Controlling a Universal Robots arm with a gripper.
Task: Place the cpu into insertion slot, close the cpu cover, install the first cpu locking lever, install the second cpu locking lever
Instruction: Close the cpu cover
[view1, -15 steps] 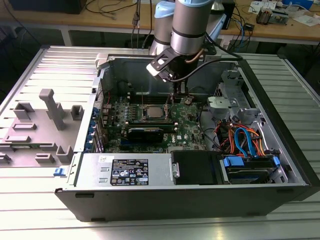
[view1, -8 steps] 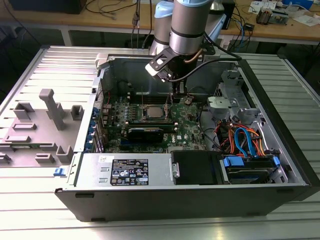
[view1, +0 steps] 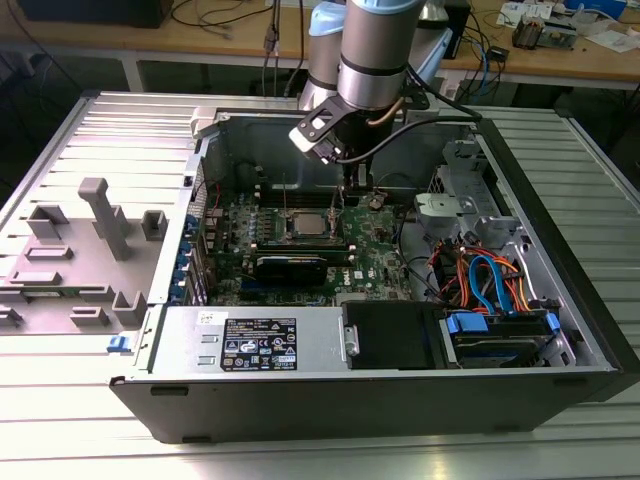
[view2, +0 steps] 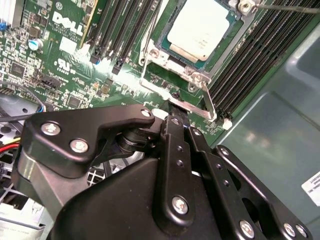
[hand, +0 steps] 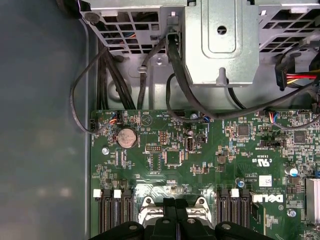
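Note:
The cpu lies flat in the insertion slot on the green motherboard, its silver top showing uncovered, as the cpu cover still stands raised beside it. In the exterior view the cpu sits mid-board. My gripper is shut with nothing visible between its fingers, and its tips stand at the free edge of the raised cpu cover. A lever rod runs past the slot's far corner. In the first wrist view my gripper hangs over the cover's edge.
Black memory slots flank the socket on both sides. A long black card lies across the board. The drive cage and black cables stand beyond the board. Case walls surround everything.

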